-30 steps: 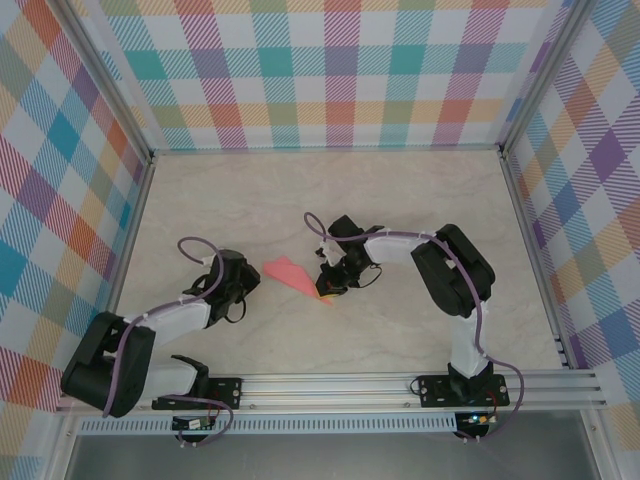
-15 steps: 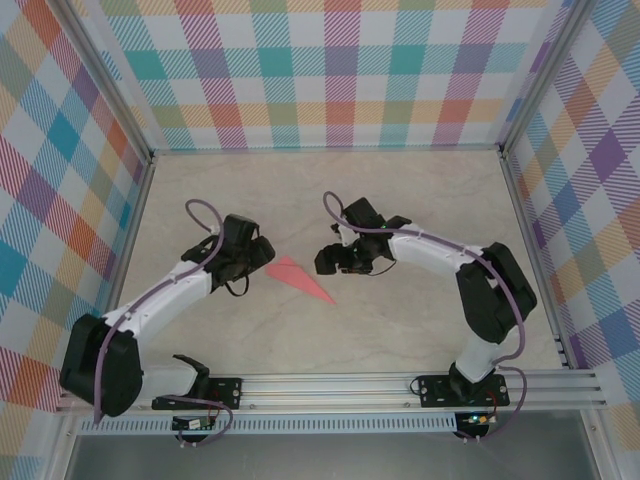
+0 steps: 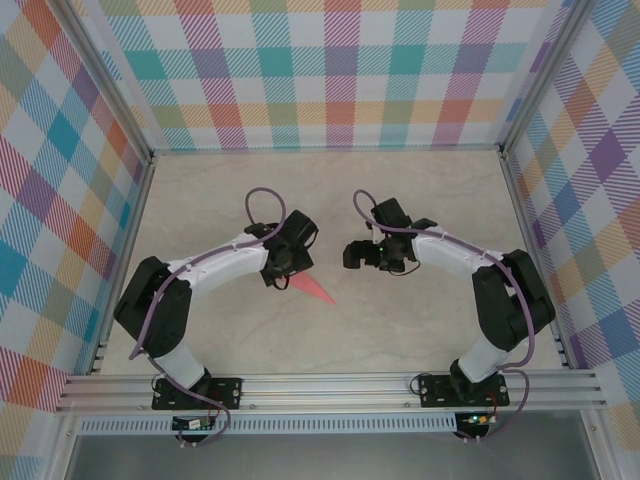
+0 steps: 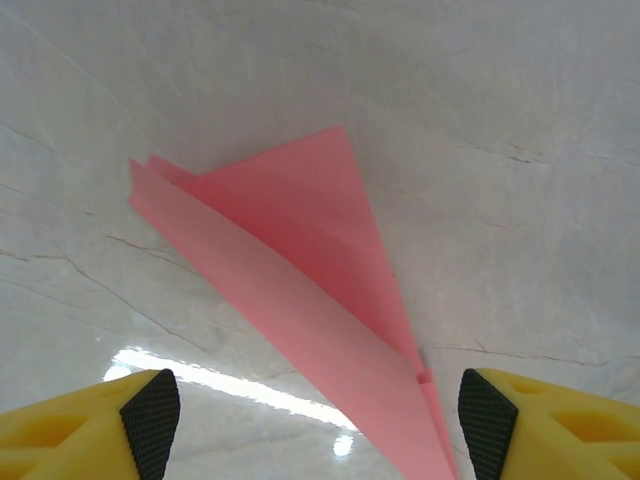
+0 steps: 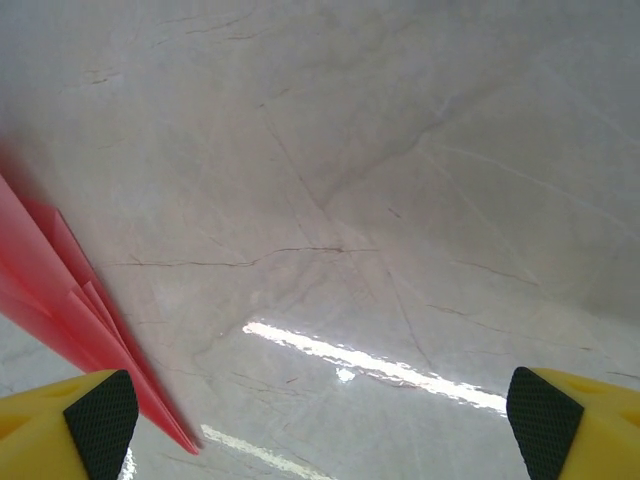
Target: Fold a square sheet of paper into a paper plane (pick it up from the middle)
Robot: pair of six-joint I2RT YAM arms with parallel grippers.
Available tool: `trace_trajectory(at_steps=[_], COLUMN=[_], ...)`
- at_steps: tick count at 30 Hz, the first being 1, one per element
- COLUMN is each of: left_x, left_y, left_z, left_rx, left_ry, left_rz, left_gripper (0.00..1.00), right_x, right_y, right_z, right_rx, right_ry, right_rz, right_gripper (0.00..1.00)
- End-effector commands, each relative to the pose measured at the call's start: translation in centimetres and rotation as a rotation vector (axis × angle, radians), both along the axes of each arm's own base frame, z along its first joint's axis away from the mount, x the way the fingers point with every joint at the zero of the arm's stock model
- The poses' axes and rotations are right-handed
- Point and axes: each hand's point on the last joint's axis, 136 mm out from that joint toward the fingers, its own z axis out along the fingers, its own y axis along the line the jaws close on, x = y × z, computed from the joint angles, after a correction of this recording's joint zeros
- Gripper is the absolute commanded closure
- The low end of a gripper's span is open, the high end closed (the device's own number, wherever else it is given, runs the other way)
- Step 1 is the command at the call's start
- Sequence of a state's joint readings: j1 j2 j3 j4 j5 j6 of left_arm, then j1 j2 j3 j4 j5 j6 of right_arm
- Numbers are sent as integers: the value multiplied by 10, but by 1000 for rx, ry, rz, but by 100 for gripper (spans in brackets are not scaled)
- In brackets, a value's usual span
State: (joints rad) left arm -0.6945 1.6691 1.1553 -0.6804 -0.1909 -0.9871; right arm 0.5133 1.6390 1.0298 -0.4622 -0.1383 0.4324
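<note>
The plane (image 4: 300,300) lies flat on the table (image 4: 520,130) beneath my spread left gripper (image 4: 320,415); the right gripper (image 5: 322,422) is spread too, holding nothing. The plane looks light, flimsy and slippery, so I'd pinch its centre crease at mid-length.

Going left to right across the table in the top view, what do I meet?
the left end effector → the paper plane, sticking out to its right → the right end effector
</note>
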Motion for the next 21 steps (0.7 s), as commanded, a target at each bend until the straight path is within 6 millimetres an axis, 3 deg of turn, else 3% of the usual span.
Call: trace_trajectory(at_steps=[1, 10, 21], left_x=[-7, -17, -24], left_y=[-8, -10, -5], left_z=[-10, -17, -18], left_rx=[-5, 31, 24], left_ry=[72, 119, 100], left_rz=[40, 54, 92], left_gripper=[28, 35, 53], right_x=[3, 2, 1], right_y=[-5, -6, -5], right_z=[5, -1, -5], right_rx=[3, 12, 9], right_ry=[-29, 2, 25], right_rz=[1, 1, -4], right_gripper=[3, 5, 7])
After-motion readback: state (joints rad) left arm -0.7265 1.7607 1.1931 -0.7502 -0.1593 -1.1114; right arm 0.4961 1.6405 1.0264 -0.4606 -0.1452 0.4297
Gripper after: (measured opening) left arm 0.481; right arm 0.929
